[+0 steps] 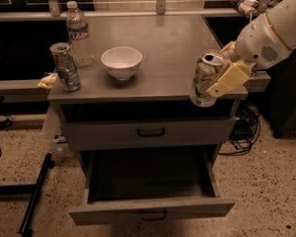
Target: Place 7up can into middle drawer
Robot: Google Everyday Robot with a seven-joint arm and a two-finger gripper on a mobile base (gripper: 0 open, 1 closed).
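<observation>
My gripper [218,78] is shut on the 7up can [204,79], a pale white-and-green can with a silver top. It holds the can lifted and slightly tilted over the front right edge of the grey cabinet top [167,48]. The middle drawer [150,184] is pulled open below, its inside bare, its black handle on the front panel. The drawer above it [150,131] is shut.
On the cabinet top stand a white bowl [121,61], a water bottle [79,33] and a darker silver-patterned can [65,66] at the left. A yellow object [47,81] lies at the left edge. Cables lie on the floor at right.
</observation>
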